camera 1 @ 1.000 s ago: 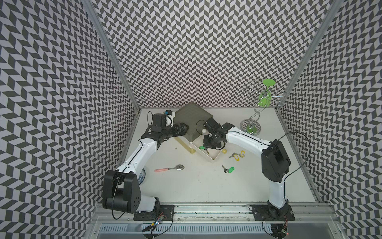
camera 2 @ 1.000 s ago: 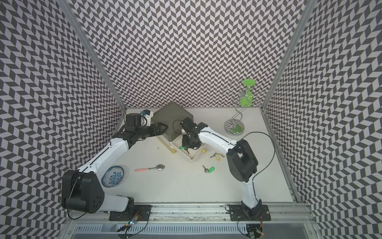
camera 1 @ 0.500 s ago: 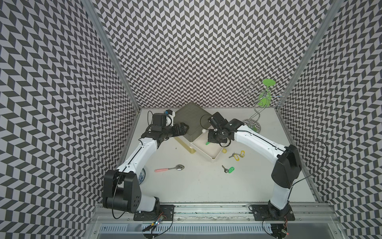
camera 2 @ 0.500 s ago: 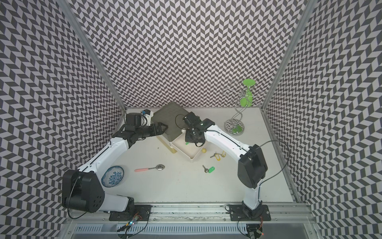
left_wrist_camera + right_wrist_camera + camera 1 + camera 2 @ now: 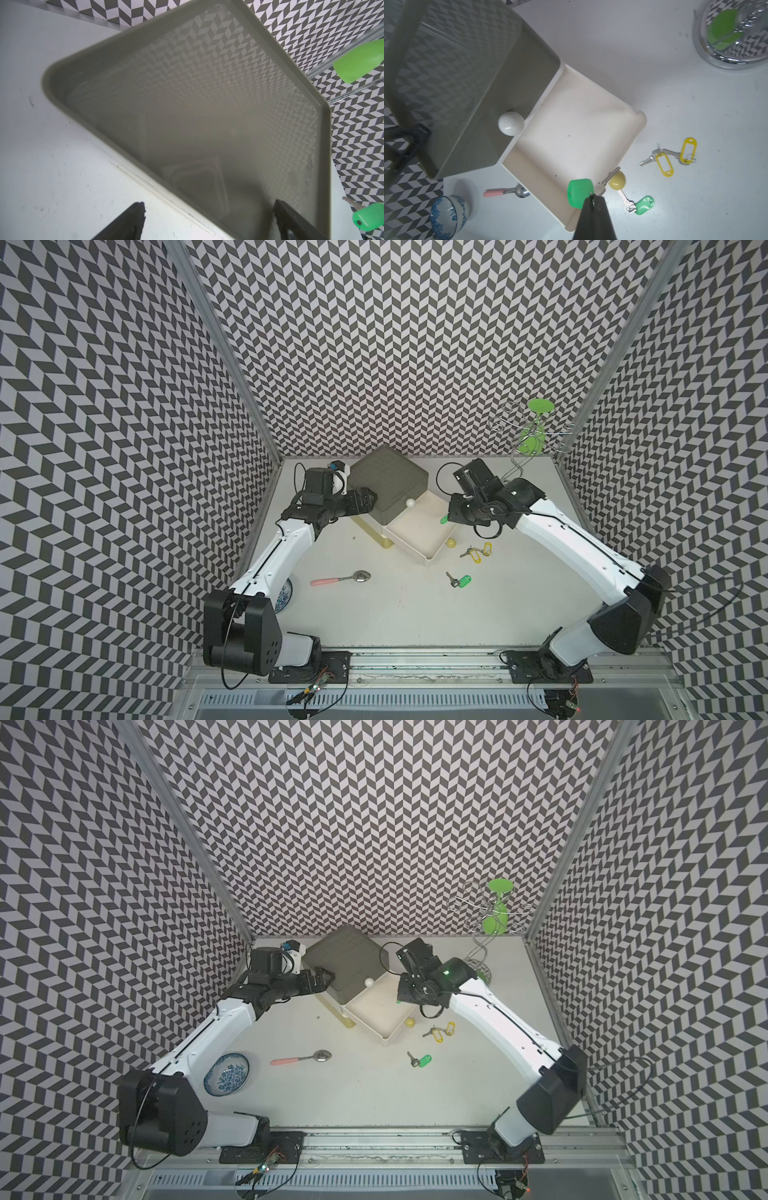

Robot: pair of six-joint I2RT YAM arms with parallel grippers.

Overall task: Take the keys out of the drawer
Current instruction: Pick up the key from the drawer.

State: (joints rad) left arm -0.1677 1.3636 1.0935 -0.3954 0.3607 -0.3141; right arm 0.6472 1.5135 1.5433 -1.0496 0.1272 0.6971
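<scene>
The right gripper (image 5: 592, 196) is pinched tight on the ring of a green-tagged key (image 5: 579, 193). The tag hangs to one side of its tips and the silver blade sticks out on the other. Below this gripper is the open drawer (image 5: 636, 133), which juts from the grey cabinet (image 5: 388, 481); the key hangs above it, near its side wall. The other keys lie on the tabletop (image 5: 395, 614) outside the drawer, on the side of the gripper towards the right arm's base. A yellow-tagged pair (image 5: 478, 553) is nearest, and a loose green-tagged key (image 5: 459, 580) lies a little further on. The left gripper (image 5: 368, 506) has its jaws spread wide at the cabinet's near side wall, with the cabinet's edge between its fingers. Whether they press on it cannot be told.
</scene>
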